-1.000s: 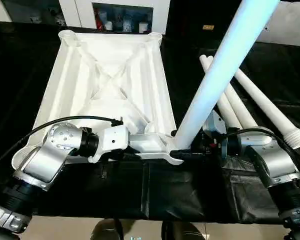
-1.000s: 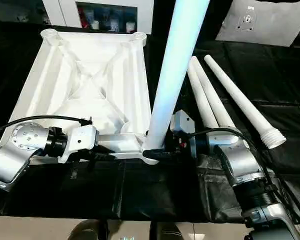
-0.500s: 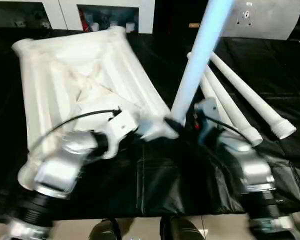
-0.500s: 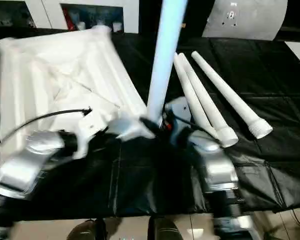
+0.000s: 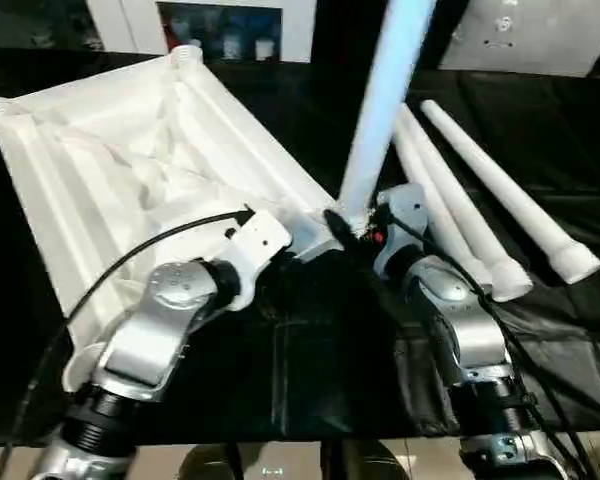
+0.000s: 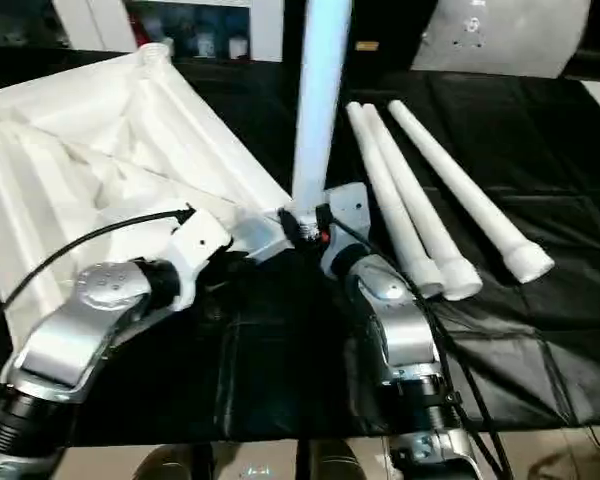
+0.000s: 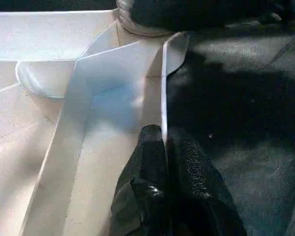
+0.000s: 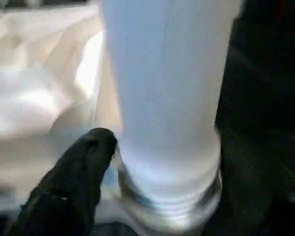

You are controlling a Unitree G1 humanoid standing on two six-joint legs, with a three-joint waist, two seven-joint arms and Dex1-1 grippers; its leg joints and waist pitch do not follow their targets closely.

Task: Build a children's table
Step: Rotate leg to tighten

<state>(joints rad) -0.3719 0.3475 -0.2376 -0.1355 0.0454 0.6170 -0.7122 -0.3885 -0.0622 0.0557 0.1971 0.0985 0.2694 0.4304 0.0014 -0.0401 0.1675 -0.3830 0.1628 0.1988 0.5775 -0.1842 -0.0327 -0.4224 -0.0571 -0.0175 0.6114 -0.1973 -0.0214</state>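
black-draped worktable (image 5: 310, 370), upturned white table top (image 5: 110, 170) with one leg (image 5: 380, 110) standing in its near corner

left gripper (image 7: 166, 147) is pinched shut on the top's thin rim beside that socket; right gripper (image 6: 302, 226) sits at the leg's base, jaw spread unclear. the leg points up, tilted slightly; if it is not fully seated it may tip out. three spare legs (image 6: 430, 215) lie side by side to the right

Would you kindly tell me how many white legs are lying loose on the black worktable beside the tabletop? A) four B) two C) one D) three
D: three legs lie side by side on the worktable, while a fourth leg stands in the tabletop's corner.
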